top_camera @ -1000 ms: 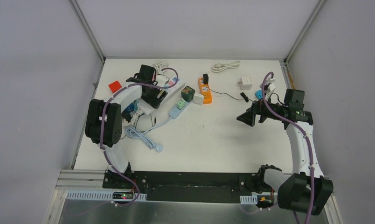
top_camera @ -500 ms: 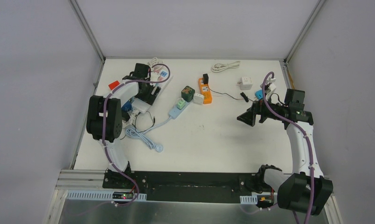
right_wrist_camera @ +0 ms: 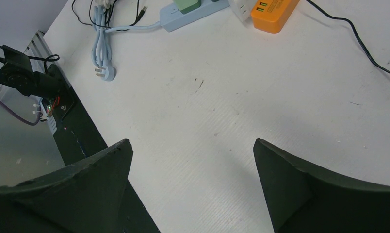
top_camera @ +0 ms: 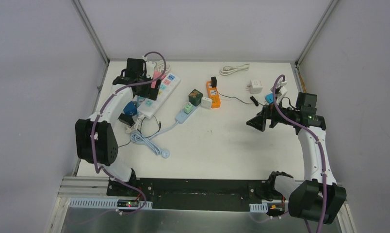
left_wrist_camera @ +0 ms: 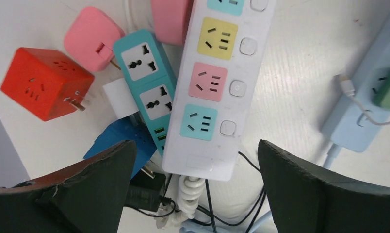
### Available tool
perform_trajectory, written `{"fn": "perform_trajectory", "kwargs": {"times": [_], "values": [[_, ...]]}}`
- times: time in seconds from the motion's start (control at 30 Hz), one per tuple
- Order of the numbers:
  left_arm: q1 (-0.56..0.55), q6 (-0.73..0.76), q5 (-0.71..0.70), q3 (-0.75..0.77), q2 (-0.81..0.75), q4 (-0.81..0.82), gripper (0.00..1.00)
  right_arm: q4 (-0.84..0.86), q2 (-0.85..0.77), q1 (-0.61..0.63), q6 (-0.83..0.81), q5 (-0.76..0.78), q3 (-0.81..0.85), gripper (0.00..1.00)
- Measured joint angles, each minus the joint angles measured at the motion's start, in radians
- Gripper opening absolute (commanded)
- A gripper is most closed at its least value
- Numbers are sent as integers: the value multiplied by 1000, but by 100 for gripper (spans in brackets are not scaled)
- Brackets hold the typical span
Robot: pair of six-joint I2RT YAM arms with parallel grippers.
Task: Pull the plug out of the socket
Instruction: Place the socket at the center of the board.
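White power strip (left_wrist_camera: 217,92) | below spread left fingers (left_wrist_camera: 86,189), apparently untouched | right fingers (right_wrist_camera: 319,194) spread above table (right_wrist_camera: 280,97)

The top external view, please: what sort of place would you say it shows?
Probably a robotics lab test cell: a white tabletop boxed in by plain grey wall panels, two black-and-white robot arms bolted at its near edge, plus a white power strip and an orange power strip.
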Motion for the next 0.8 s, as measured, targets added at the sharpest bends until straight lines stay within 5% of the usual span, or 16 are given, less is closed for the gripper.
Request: {"fn": "perform_trajectory", "kwargs": {"times": [0.47,0.8], "values": [[0,-133,150,-84,-283,10,99,0,0,-6,-3,0,0,100],[0,-467,266,-99,-426,-4,99,0,0,-17,-3,2,0,100]]}}
